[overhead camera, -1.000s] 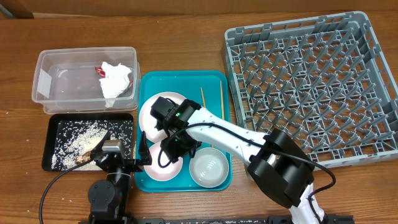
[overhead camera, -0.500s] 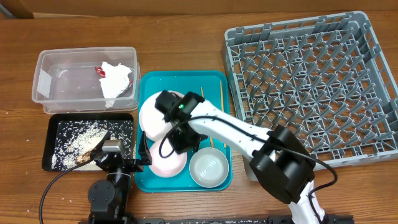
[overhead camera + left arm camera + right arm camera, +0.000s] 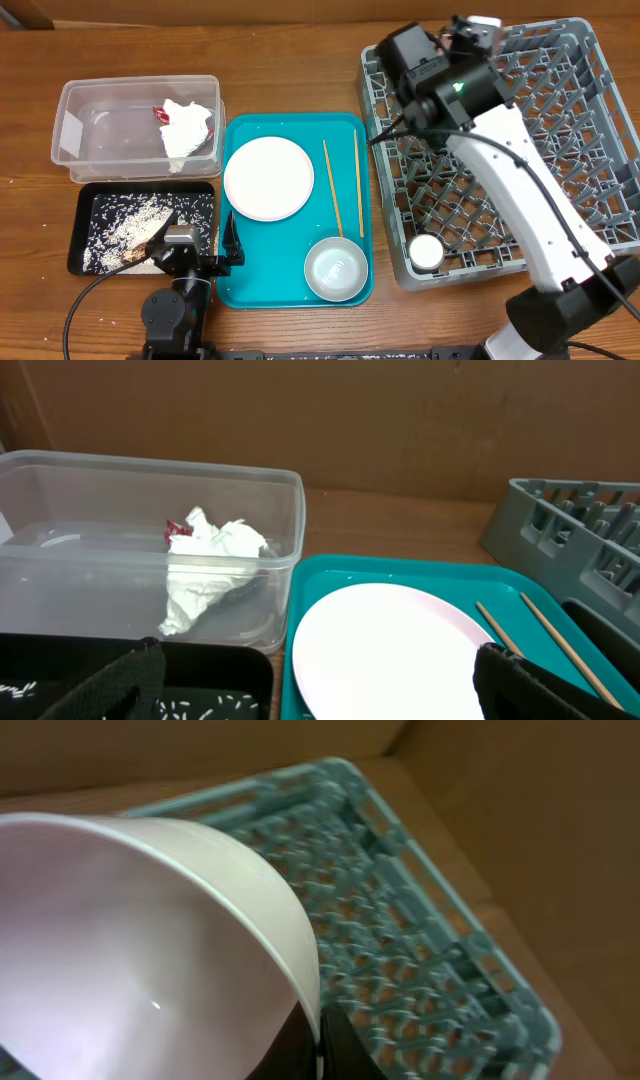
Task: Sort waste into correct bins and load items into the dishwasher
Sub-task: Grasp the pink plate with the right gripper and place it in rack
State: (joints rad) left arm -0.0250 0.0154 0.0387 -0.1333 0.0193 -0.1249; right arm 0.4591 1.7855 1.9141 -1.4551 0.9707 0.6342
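Chopsticks (image 3: pixel 358 185) lie lengthwise on the teal tray (image 3: pixel 290 128) (one slightly slanted)

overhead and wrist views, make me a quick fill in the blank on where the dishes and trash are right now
The crumpled napkin lies in the ___ tub, not the black tray.
Both chopsticks lie on the ___ serving tray.
Sitting in the grey rack is a small white ___.
The right end effector grips the rim of a white ___.
Missing words: clear; teal; cup; bowl.
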